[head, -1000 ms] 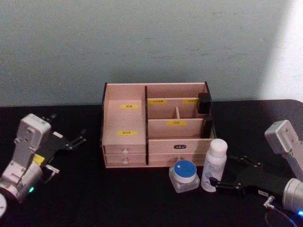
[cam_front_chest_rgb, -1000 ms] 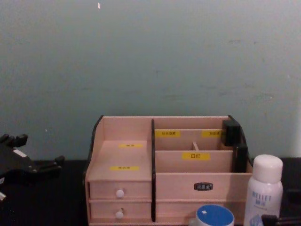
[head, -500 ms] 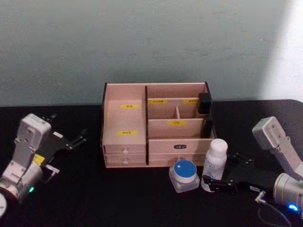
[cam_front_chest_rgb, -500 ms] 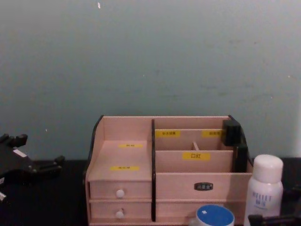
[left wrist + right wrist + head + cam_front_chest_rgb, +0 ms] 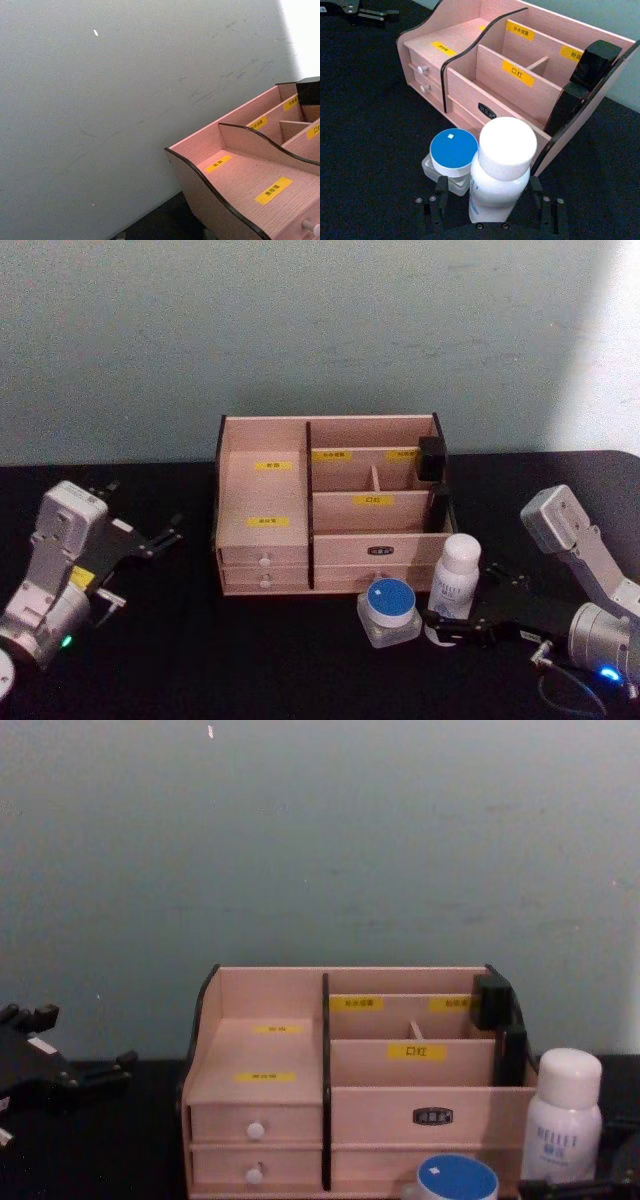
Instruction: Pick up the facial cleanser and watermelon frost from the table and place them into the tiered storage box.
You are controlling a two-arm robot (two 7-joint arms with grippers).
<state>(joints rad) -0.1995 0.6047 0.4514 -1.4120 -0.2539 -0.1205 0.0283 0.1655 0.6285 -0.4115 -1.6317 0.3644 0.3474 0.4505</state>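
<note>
Head view: right gripper in from 4 o'clock, fingers spread and straddling the base of the white-capped white bottle, not pinching yet. Bottle upright on the black table, just off the 5 o'clock corner of the tiered storage box. Blue-lidded clear jar just beside the bottle at its 9 o'clock. Can't tell which is the facial cleanser and which the watermelon frost, labels too small. Box compartments looking empty except for black items at the right end. Left gripper parked well apart at the box's 9 o'clock, fingers spread, holding nothing. Left wrist view: looking across the box's stepped left tier with its yellow labels toward the wall, nothing in that tier. Right wrist view: same bracket seen close, one finger down beside the jar with a gap to the bottle, the other close against the bottle's opposite side. Chest view: bottle upright at the box's 4 o'clock, jar low at about 5 o'clock, left gripper off at 9 o'clock. Judging this as the first pick, at the grasp stage, with nothing placed so far. Next move: close squarely on the bottle body without nudging the jar, lift straight up to clear the front wall, carry toward 11 o'clock over an open compartment, lower upright, release.
</note>
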